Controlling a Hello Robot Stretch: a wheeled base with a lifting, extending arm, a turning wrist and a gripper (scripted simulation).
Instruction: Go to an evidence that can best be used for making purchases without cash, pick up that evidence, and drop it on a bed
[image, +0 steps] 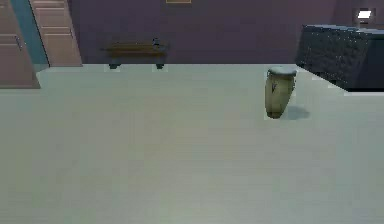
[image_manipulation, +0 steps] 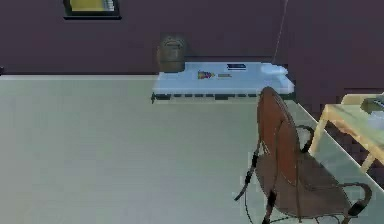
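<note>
Across the forward view, a pale bare floor (image: 150, 150) ran up to a dark purple wall (image: 230, 30). A dark grey upholstered block (image: 345, 55) sat at the upper right, a low dark wooden bench (image: 135, 52) at top centre, and a tan barrel-shaped drum (image: 281, 92) stood right of centre. At the arm side view's top centre stood a low white bed (image_manipulation: 265, 76), with a brown curved-back chair (image_manipulation: 290, 150) at the lower right. Two small flat items lay on the white bed: a pale one with red marks (image_manipulation: 205, 74) and a dark blue one (image_manipulation: 237, 67). Either may have been the payment card, but which could not be told. Judged from this, the task was near its start, with the approach, the pick-up and the drop on a bed all left to do. The claw's state could not be told.
</note>
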